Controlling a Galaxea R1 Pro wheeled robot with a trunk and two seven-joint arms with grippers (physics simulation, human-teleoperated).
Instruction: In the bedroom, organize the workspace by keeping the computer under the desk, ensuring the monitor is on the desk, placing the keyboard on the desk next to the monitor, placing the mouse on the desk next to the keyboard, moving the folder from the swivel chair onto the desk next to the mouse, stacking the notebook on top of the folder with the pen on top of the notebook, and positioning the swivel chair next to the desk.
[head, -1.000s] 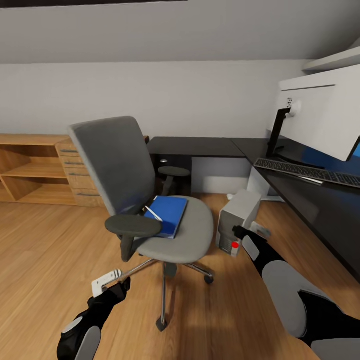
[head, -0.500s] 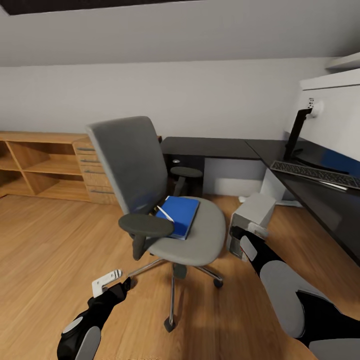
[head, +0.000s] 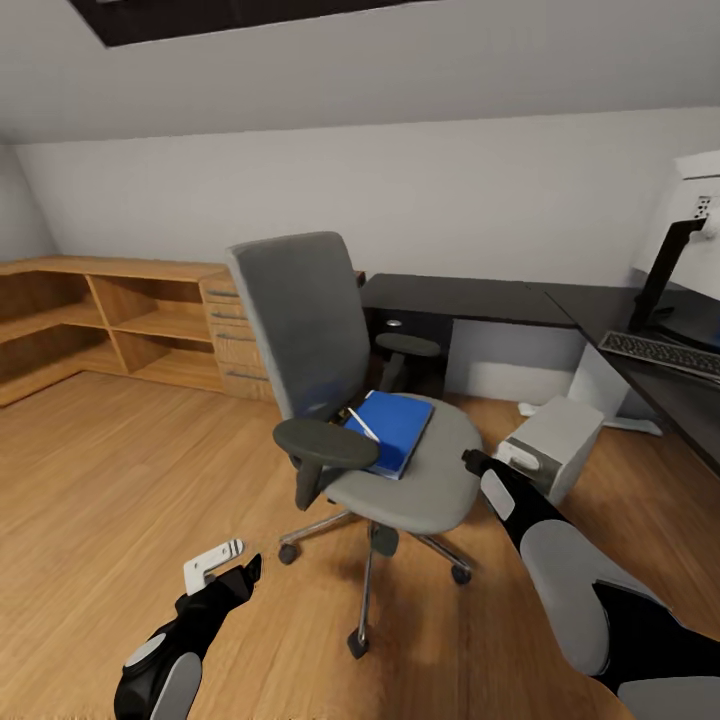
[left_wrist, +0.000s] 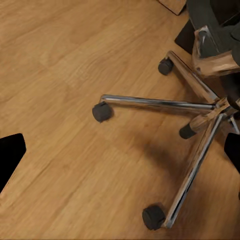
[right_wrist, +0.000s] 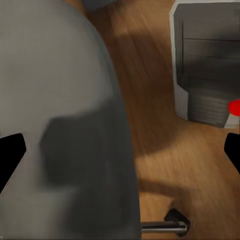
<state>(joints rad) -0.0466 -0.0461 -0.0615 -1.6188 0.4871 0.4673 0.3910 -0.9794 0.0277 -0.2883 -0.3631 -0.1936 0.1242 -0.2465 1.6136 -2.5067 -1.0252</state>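
head view: the camera has swung left across 3 frames, sliding the desk (head: 480, 296) and keyboard (head: 665, 354) toward the edge; the blue folder (head: 395, 432), notebook and pen atop, lies on the swivel chair (head: 345, 400), uncollected. left gripper (head: 215, 562) hangs low, spread. left wrist view: chrome chair base. right wrist view: spread fingertips flank seat and computer (right_wrist: 207, 60).

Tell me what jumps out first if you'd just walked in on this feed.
The grey chair mid-floor, with a bright blue folder on its seat and a thin pale stick lying on the folder. Right of it a silver computer stands on the wood floor by the black desk, where a keyboard sits.
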